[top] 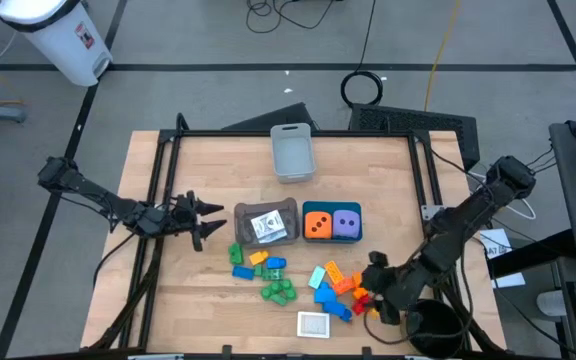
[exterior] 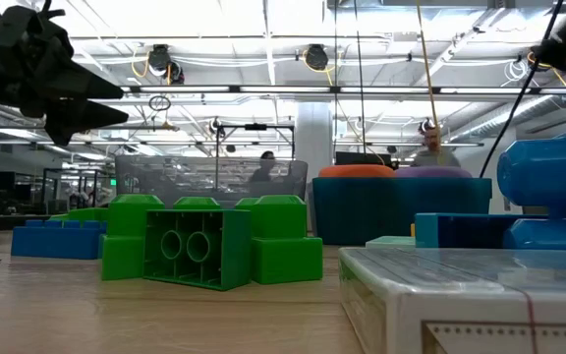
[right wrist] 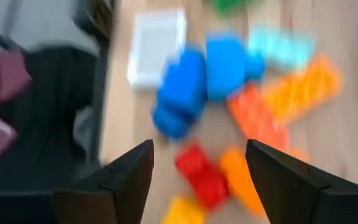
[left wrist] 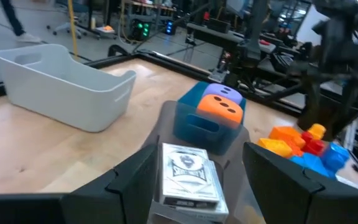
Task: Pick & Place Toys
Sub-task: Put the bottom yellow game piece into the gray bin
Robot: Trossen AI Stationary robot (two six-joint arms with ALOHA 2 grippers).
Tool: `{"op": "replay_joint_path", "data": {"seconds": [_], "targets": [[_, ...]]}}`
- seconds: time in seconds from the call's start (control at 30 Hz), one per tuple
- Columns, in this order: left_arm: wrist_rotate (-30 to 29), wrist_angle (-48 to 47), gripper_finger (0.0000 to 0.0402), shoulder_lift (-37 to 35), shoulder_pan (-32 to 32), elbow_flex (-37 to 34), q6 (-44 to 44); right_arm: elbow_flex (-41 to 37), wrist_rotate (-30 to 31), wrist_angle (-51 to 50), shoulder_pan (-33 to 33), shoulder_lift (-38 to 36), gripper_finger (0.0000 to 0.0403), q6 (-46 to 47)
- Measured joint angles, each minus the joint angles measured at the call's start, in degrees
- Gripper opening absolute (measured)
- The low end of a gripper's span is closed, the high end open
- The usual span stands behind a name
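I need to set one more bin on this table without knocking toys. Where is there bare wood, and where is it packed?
Bare wood lies either side of the pale grey bin along the far edge, and behind the left gripper. It is crowded in front of the teal bin, where bricks surround the right gripper.

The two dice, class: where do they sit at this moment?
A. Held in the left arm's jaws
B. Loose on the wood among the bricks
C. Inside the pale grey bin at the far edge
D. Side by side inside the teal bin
D: the high view shows the orange die and the purple die side by side within the teal bin, apart from both arms.
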Motion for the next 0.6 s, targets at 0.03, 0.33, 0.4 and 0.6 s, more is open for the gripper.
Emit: {"op": "replay_joint_path", "data": {"seconds": [0.03, 0.33, 0.4, 0.6], "targets": [[-0.46, -0.02, 0.0243, 0.00, 0.00, 0.00, 0.00, -0.05, -1.26, -1.80, 0.50, 0.37, 0.0248, 1.76], [-3.51, 0.02, 0.0244, 0.00, 0.07, 0.00, -0.40, -0.05, -11.60, -3.72, 1.67, 6.17, 0.0222, 6.36], [-3.58, 0.09, 0.0244, 0.00, 0.07, 0.00, -0.50, -0.05, -13.47, -3.72, 1.45, 7.63, 0.0218, 6.15], [-4.40, 0.20, 0.0244, 0.00, 0.07, 0.00, -0.86, -0.05, -16.51, -3.17, 1.40, 10.12, 0.0208, 6.01]]}}
